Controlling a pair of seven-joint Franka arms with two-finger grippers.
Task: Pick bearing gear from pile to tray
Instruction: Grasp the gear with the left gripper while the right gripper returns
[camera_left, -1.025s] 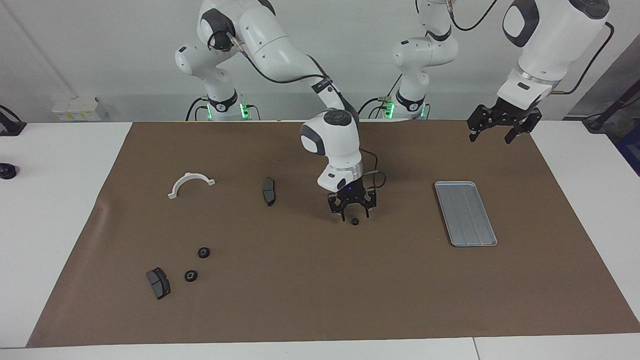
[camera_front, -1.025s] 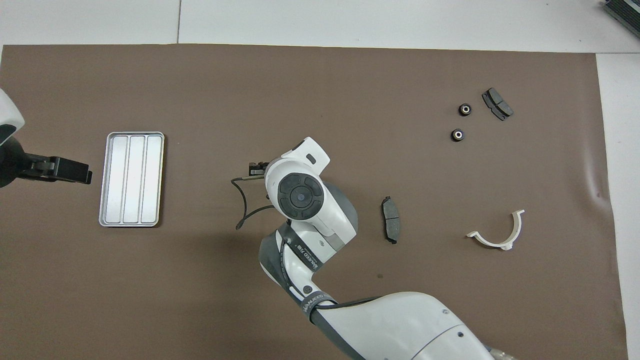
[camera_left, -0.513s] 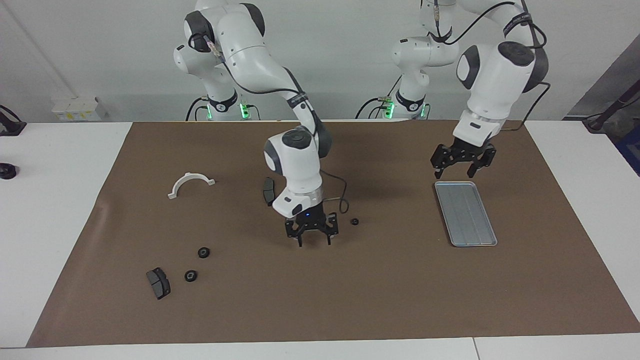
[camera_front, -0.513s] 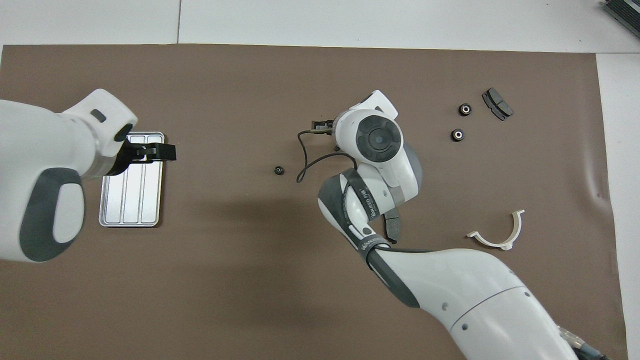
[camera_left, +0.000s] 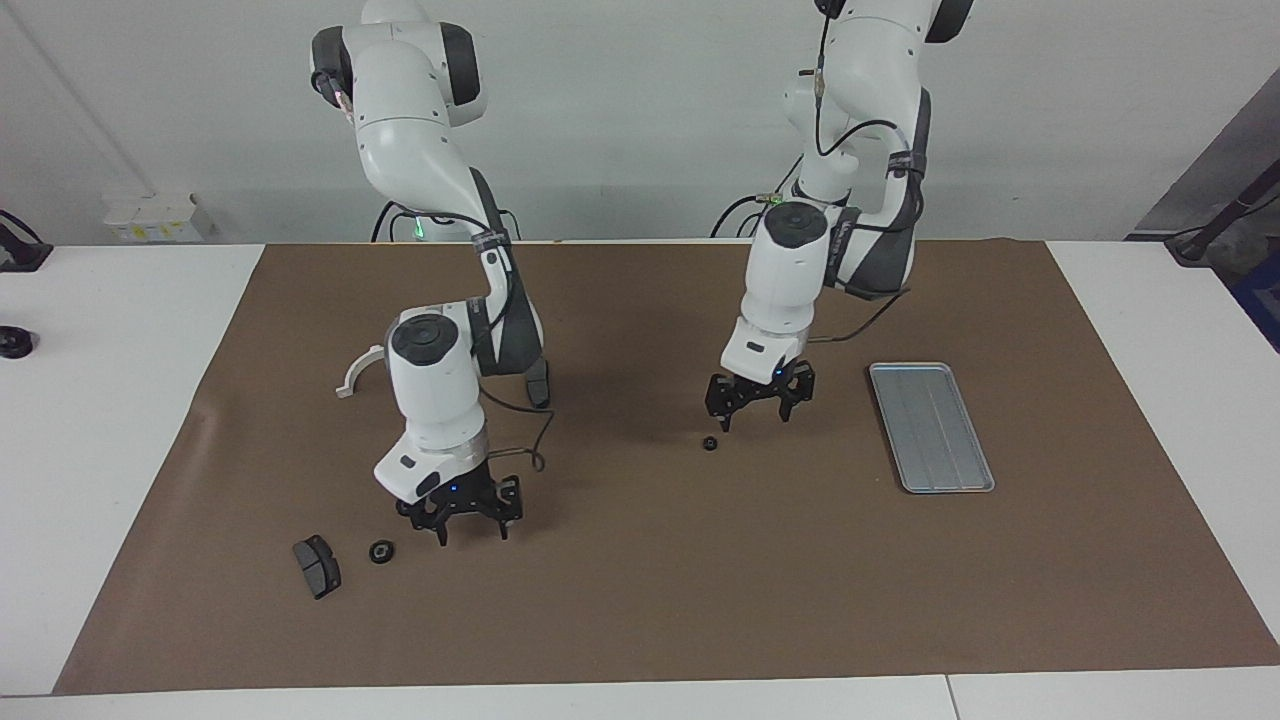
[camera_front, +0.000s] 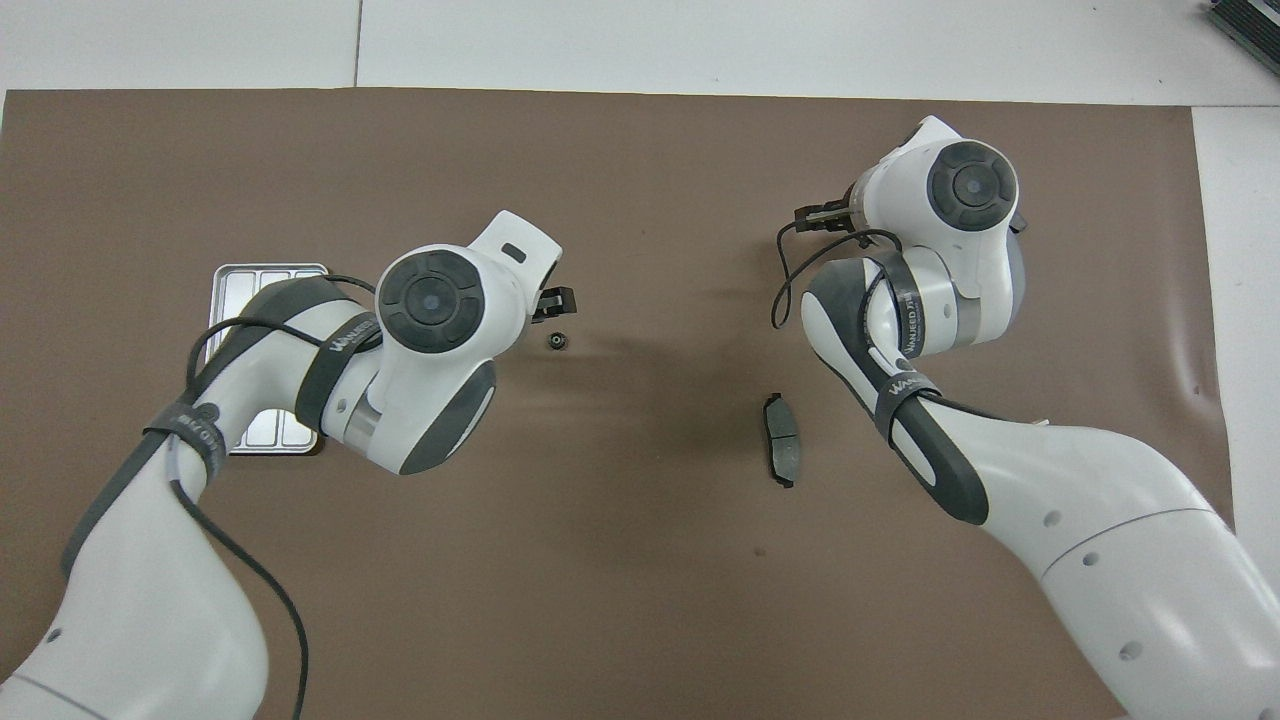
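Note:
One black bearing gear lies alone on the brown mat in the middle of the table. My left gripper hangs open just above the mat beside it, on the tray's side, not touching it. The silver tray holds nothing; the left arm covers part of it from overhead. My right gripper hangs open and holds nothing, low over the pile at the right arm's end. Another gear lies on the mat close beside it. A dark brake pad lies next to that gear.
A second brake pad lies nearer the robots, between the two arms. The white half-ring shows partly past the right arm. A white tabletop surrounds the brown mat.
The right gripper left the lone gear on the mat and swung to the pile at its own end. The left gripper came down from past the tray to beside that gear. Both stayed open.

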